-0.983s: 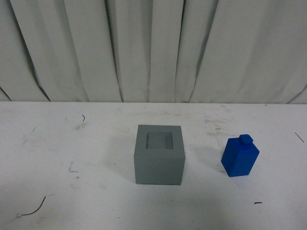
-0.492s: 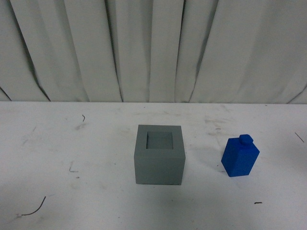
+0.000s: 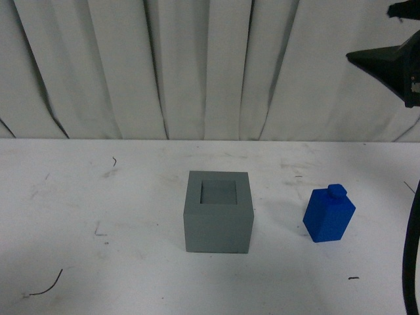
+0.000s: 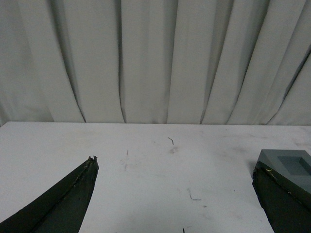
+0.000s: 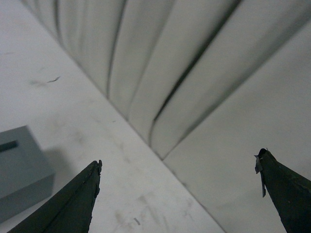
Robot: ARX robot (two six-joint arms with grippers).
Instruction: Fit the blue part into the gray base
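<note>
Right wrist view shows the right pincer [image 5: 179, 158] spread wide, angled up toward the curtain [image 5: 194, 48].

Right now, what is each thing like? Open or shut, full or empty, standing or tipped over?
gray base: sitting on the table, its top recess empty.
blue part: standing upright on the table, apart from the gray base, not inserted.
left gripper: open, holding nothing.
right gripper: open, holding nothing, up above the table.

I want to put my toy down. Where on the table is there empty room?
Biggest bare patch: left of the gray base, to the table edge. Narrower gap between base and blue part. Tightest right of that.
</note>
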